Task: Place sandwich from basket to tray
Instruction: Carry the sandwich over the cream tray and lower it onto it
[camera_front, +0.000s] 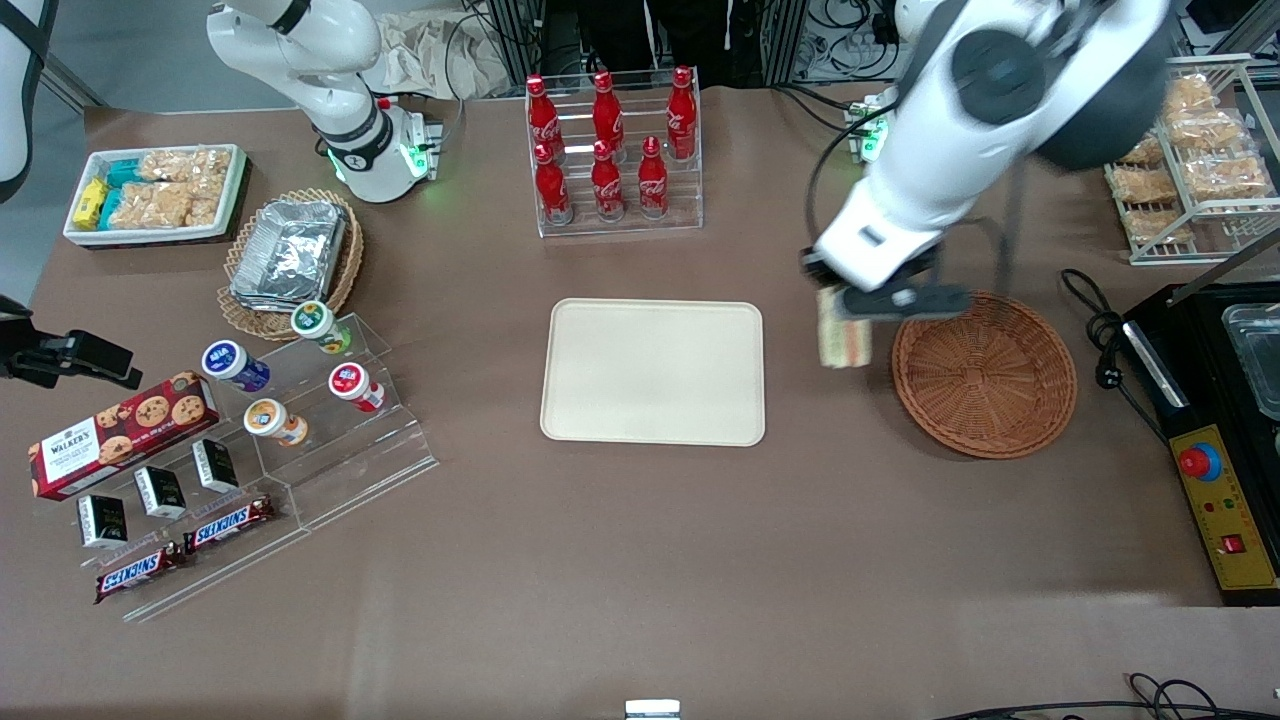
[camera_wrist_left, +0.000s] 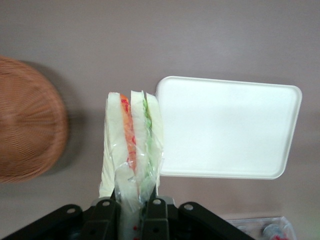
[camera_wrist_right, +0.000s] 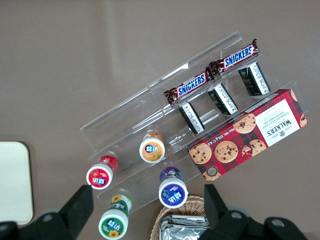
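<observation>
The gripper (camera_front: 845, 300) is closed on the sandwich (camera_front: 843, 340), which is held above the bare tabletop between the tray (camera_front: 652, 371) and the basket (camera_front: 984, 374), clear of both. In the left wrist view the two fingers (camera_wrist_left: 155, 216) are seen clamped on the wedge's wrapped end, with the sandwich (camera_wrist_left: 131, 145) hanging out from them.

The sandwich is shown as a triangular wedge of white bread slices with an orange layer, flecks of red and a green layer between them, all under a clear, wrinkled wrapper. From the front only its narrow, striped edge is presented, and its upper part is covered by the gripper's dark body.

The wicker basket is seen empty, just beside the sandwich toward the working arm's end of the table; in the wrist view the basket (camera_wrist_left: 29, 125) is cut off by the frame edge. The cream tray (camera_wrist_left: 227, 127) lies flat with nothing on it.

Part of the basket's rim farthest from the front camera is overlapped by the gripper. The end of the sandwich inside the fingers cannot be made out from the front. A stepped clear rack of red cola bottles (camera_front: 612, 150) stands farther from the front camera than the tray.
</observation>
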